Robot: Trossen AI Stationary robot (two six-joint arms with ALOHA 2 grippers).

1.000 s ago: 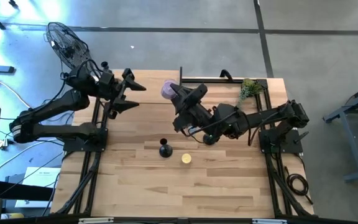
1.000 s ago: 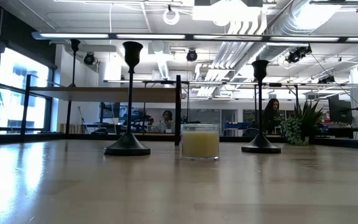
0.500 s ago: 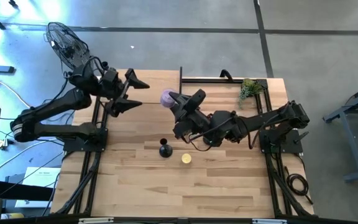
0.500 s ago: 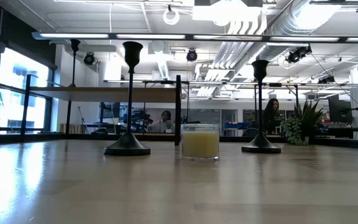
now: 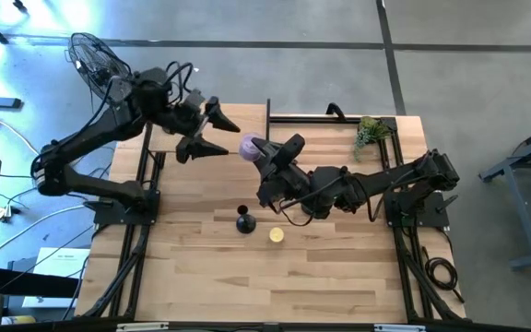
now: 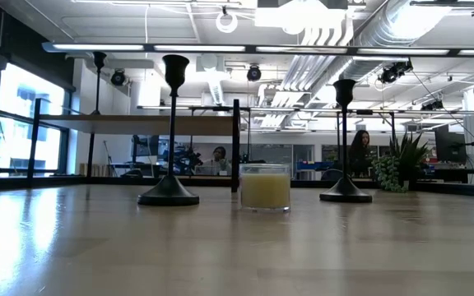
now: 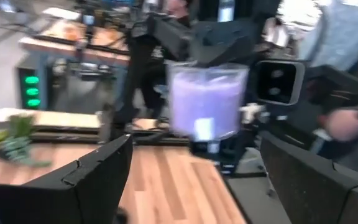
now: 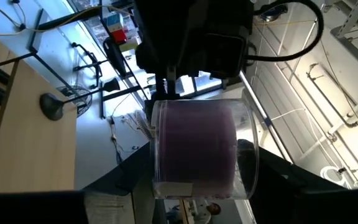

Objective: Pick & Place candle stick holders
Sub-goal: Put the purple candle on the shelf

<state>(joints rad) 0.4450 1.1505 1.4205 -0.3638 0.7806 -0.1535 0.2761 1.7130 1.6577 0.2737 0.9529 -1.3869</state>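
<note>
Two black candle stick holders stand on their round bases on the table, one (image 6: 169,196) (image 5: 244,221) left of a yellow candle jar, one (image 6: 345,194) right of it, under my right arm. A third (image 6: 99,62) shows farther back on the left. High above the table my right gripper (image 5: 262,159) is shut on a clear jar of purple wax (image 5: 250,146) (image 8: 197,149). My left gripper (image 5: 224,136) (image 7: 194,186) is open and level, just left of that jar. Its fingers face the jar without touching it. My right gripper holds the purple jar between its two fingers, one finger (image 7: 210,46) over the jar's open top (image 7: 207,67) and the other under its base (image 7: 207,138). The fingers reach in level from the table's right. The jar stays upright, well clear of the table.
The yellow candle jar (image 5: 276,235) (image 6: 265,187) stands at mid table. A green plant (image 5: 369,134) sits at the far right corner, inside a black frame with an upright post (image 5: 267,109). A wire fan (image 5: 95,60) stands beyond the far left corner. People (image 6: 360,148) are in the room behind.
My left gripper has swung toward the table's right, up to the purple jar, tipping from a downward slant to level. My right gripper has turned a little, and the jar has shifted slightly toward the near edge.
</note>
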